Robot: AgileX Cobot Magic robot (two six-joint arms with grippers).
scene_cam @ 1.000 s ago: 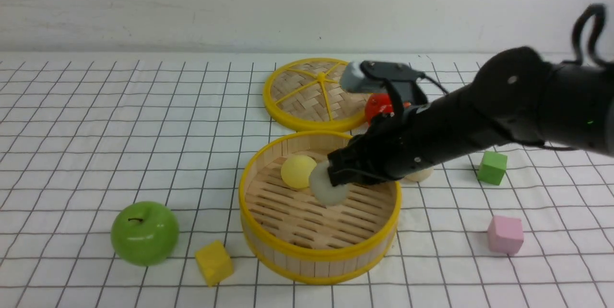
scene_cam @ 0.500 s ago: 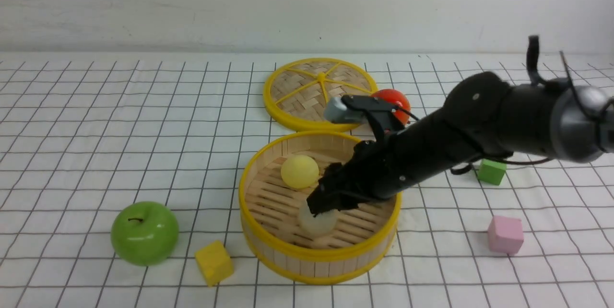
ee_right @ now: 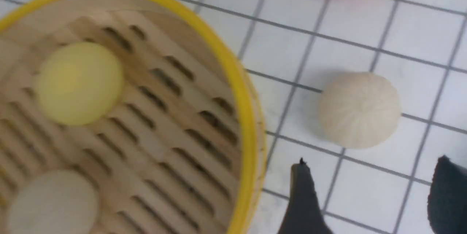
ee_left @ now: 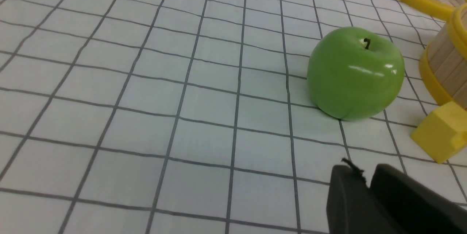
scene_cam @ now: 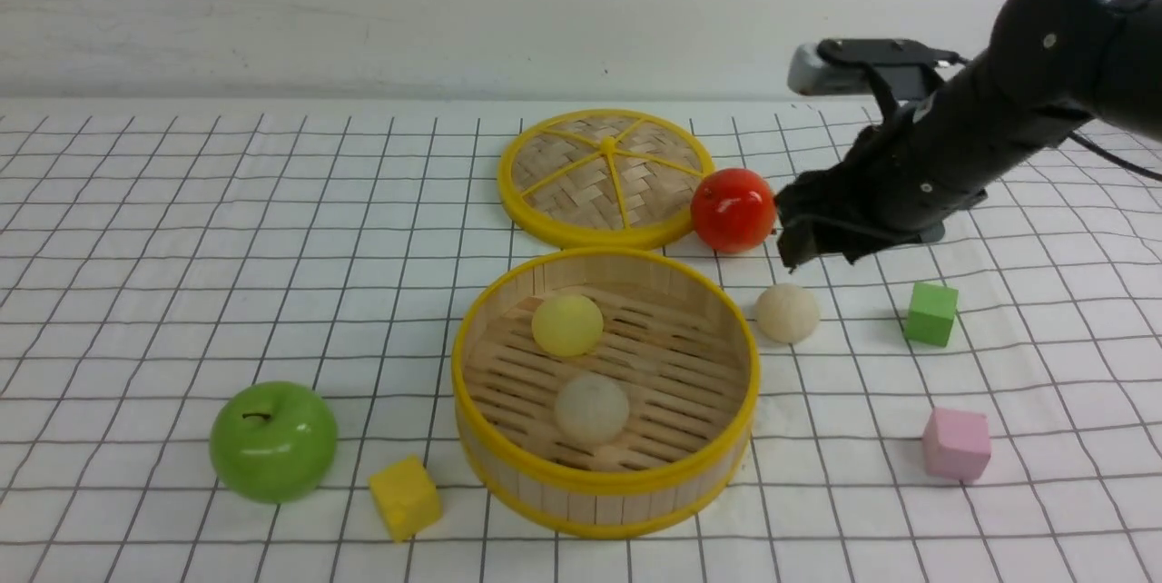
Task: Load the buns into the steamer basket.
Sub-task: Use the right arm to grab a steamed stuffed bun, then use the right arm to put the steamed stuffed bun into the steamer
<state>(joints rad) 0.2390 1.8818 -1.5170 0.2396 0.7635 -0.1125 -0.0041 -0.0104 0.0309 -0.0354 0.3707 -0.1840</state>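
One bun point(scene_cam: 787, 313) beside steamer basket point(scene_cam: 601, 485) | right gripper point(scene_cam: 815, 245) hovers above it, tilted down, jaws apart

Right arm point(scene_cam: 999, 120) reaching forward, right gripper point(scene_cam: 810, 242) tilted downward, jaws spread wide and empty, left gripper point(ee_left: 368, 181) fingers close together, slim gap between

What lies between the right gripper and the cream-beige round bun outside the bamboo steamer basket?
Nothing: the right wrist view shows only bare white gridded tablecloth between the open right gripper and that cream-beige round bun.
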